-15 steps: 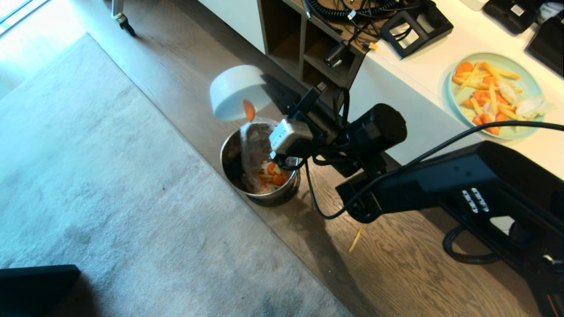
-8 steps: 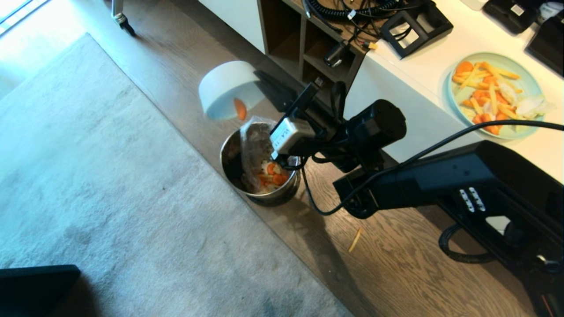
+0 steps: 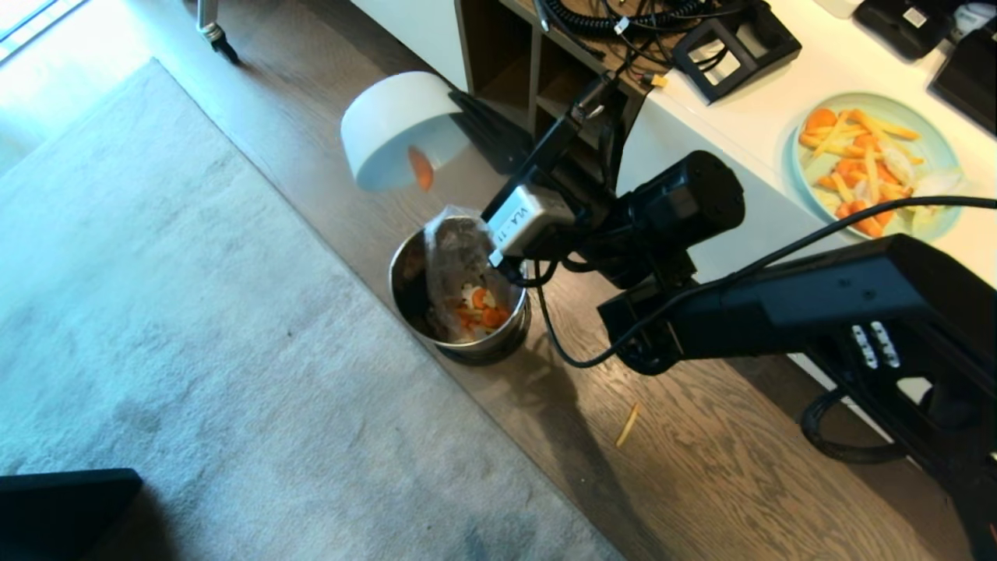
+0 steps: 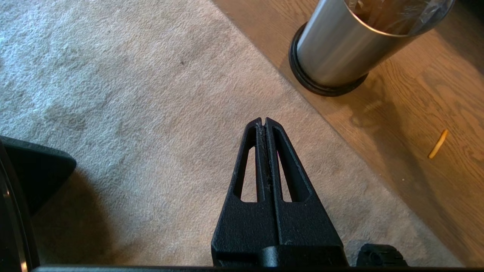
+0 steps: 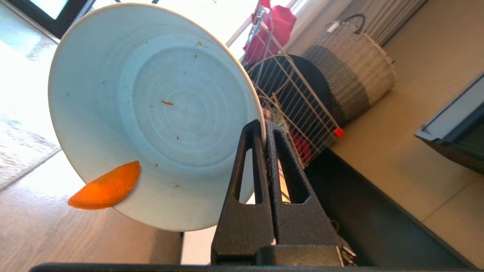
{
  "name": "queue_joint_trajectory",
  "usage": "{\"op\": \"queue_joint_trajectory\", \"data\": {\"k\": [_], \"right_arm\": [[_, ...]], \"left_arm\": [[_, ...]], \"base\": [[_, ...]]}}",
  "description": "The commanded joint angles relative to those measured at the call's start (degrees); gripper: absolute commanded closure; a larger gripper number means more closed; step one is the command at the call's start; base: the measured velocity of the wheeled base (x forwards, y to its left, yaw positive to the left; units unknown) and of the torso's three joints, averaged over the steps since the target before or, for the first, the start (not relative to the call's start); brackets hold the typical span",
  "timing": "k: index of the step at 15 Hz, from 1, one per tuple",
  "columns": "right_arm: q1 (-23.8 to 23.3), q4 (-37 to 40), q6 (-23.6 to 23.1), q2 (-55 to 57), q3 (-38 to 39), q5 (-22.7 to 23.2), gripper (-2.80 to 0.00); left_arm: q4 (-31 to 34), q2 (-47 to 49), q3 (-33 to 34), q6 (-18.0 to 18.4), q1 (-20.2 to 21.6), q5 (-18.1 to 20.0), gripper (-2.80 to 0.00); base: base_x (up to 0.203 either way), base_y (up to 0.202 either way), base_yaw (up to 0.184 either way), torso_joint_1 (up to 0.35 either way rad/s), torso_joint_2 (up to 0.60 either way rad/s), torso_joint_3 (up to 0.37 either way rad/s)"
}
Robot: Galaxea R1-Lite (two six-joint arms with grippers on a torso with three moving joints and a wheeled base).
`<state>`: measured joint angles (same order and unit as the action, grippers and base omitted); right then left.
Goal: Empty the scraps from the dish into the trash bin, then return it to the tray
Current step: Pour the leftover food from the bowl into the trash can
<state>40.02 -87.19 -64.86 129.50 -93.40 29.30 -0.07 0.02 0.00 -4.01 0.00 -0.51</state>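
My right gripper [image 3: 458, 100] [image 5: 264, 122] is shut on the rim of the dish [image 3: 393, 125] [image 5: 151, 113], a small white bowl. It hangs tipped on its side, above and just beyond the trash bin [image 3: 409, 273] [image 4: 340, 49]. One orange carrot slice [image 3: 420, 168] [image 5: 106, 187] clings to the bowl's lower rim; otherwise only crumbs remain inside. Scraps [image 3: 479, 312] lie in the bin's clear liner. Only a black corner of the tray [image 3: 970, 74] shows on the counter's far right. My left gripper [image 4: 263, 120] is shut and empty, parked over the rug.
A pale-green plate [image 3: 876, 167] heaped with orange and yellow pieces sits on the white counter. A yellow stick [image 3: 627, 425] [image 4: 438, 143] lies on the wood floor. The grey rug [image 3: 156, 312] borders the bin. An open shelf unit with cables [image 3: 561, 70] stands behind the bowl.
My right arm has lifted the tipped bowl higher and further left, away from the bin's mouth. The carrot slice has stayed stuck to the rim. The bin has not moved.
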Motion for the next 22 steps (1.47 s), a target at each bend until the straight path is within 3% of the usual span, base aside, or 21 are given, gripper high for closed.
{"op": "queue_joint_trajectory", "data": {"k": [1,17,19,22], "right_arm": [[-0.3,-2.6,-0.5,-1.4,-0.2,0.2,0.0],[-0.5,-2.5,2.4,-3.7,2.6,-1.6,0.0],[-0.6,-2.5,5.2,-4.6,4.0,-3.6,0.0],[-0.6,-2.5,8.4,-6.9,5.0,-10.8,0.0]], "left_arm": [[0.0,0.0,0.0,0.0,0.0,0.0,0.0],[0.0,0.0,0.0,0.0,0.0,0.0,0.0],[0.0,0.0,0.0,0.0,0.0,0.0,0.0],[0.0,0.0,0.0,-0.1,0.0,0.0,0.0]], "base": [[0.0,0.0,0.0,0.0,0.0,0.0],[0.0,0.0,0.0,0.0,0.0,0.0],[0.0,0.0,0.0,0.0,0.0,0.0],[0.0,0.0,0.0,0.0,0.0,0.0]]}}
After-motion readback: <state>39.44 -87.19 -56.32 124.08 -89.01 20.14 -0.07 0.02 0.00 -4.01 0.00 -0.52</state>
